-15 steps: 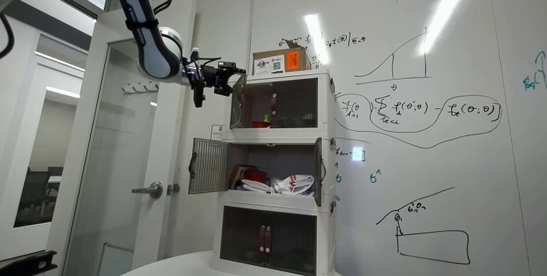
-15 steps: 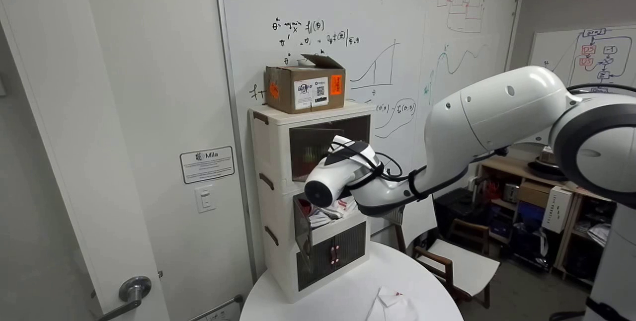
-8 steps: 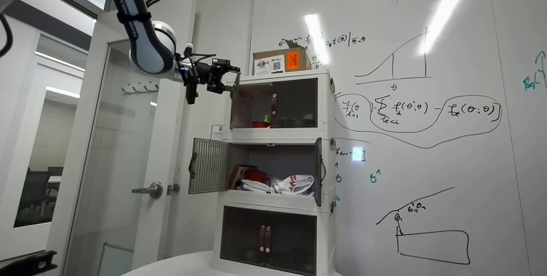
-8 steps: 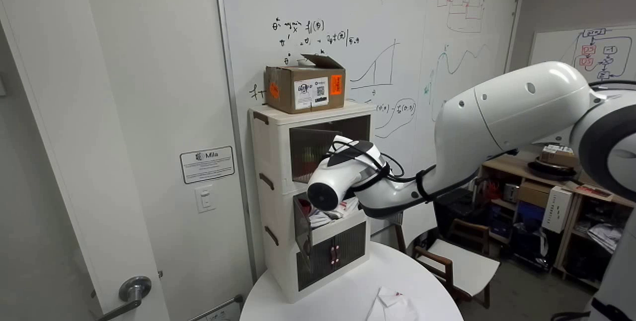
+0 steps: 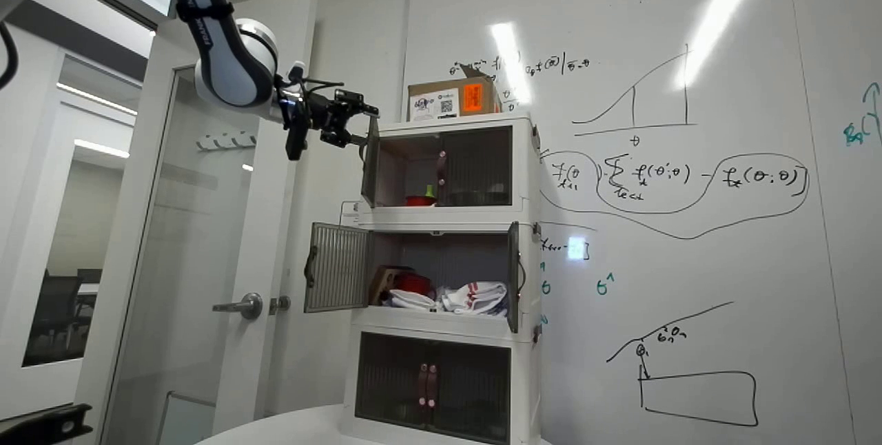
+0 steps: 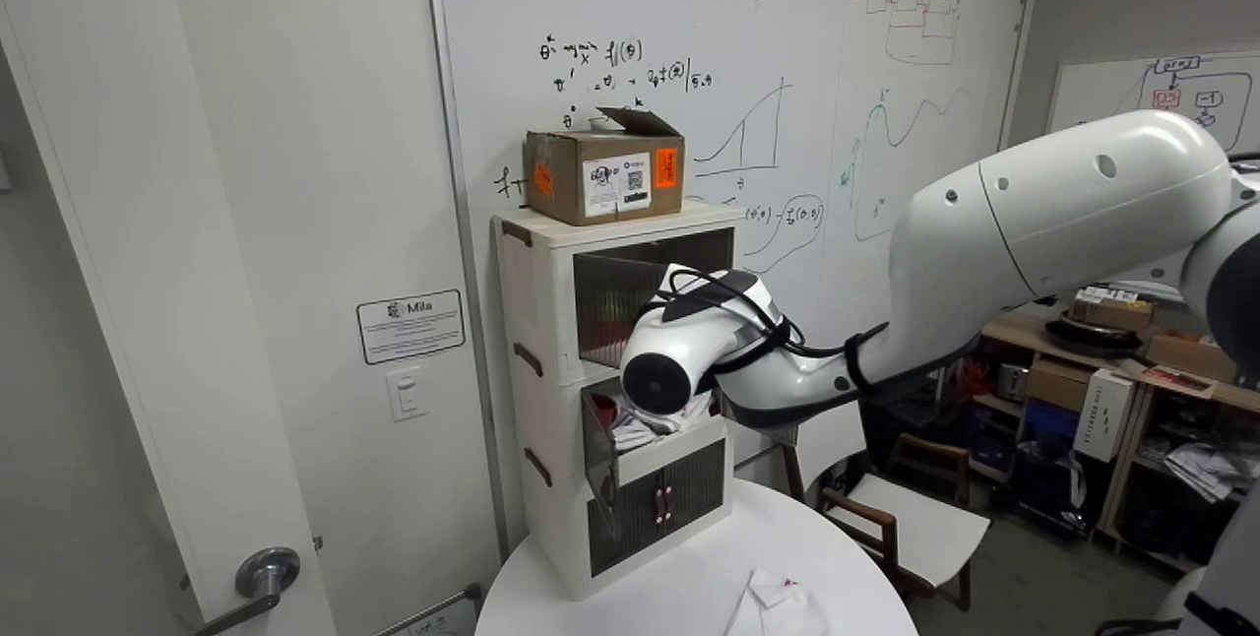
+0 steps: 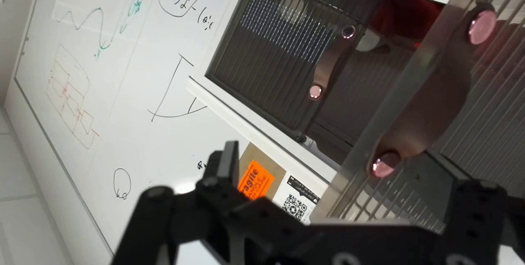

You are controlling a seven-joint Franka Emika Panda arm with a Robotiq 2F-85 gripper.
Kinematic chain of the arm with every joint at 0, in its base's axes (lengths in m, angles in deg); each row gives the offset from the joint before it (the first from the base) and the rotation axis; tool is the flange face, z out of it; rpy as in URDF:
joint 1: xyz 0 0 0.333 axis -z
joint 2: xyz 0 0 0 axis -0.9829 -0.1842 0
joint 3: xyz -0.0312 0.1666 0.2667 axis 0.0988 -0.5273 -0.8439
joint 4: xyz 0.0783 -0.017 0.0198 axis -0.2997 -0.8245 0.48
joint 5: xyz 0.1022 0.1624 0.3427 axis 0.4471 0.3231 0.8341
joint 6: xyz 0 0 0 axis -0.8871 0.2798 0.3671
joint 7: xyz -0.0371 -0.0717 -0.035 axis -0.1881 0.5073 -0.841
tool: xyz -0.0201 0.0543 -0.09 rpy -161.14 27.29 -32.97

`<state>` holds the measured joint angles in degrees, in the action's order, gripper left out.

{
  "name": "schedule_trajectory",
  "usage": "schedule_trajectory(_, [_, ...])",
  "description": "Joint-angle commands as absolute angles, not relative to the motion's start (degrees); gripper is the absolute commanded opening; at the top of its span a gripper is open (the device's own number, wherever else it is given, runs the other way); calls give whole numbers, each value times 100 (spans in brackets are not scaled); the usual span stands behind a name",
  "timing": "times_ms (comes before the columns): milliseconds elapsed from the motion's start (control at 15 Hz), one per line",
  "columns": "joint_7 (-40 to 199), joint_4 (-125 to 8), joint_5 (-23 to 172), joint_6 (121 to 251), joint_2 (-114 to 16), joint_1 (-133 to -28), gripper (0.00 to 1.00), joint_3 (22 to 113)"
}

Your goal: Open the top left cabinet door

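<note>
Seeing the gripper largely hidden behind the arm in an exterior view, the top left cabinet door cut off in the wrist view (catching the fingers only blurred); leaving any contact unclear.

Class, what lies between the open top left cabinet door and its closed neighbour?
In an exterior view: the compartment, holding a red object and something green.

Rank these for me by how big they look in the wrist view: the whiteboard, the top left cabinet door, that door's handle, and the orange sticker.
1. whiteboard, running out of frame
2. top left cabinet door, also cut off
3. door's handle
4. orange sticker
Nearness likely swells the door and its handle.
</note>
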<state>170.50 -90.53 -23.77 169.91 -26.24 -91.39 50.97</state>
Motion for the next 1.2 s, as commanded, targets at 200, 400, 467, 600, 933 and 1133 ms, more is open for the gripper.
schedule_trajectory(200, [16120, -9409, -1723, 18045, -1877, -9174, 100, 5267])
schedule_trajectory(400, [15591, -9406, -1244, 18620, -1724, -9162, 100, 5379])
schedule_trajectory(467, [15395, -9396, -1062, 18817, -1690, -9154, 100, 5426])
schedule_trajectory(600, [14725, -9407, -406, 19358, -1588, -9153, 100, 5573])
schedule_trajectory(933, [12535, -9566, 1926, 20203, -1301, -9217, 100, 5867])
schedule_trajectory(1133, [11224, -9569, 3293, 19999, -1172, -9307, 100, 5936])
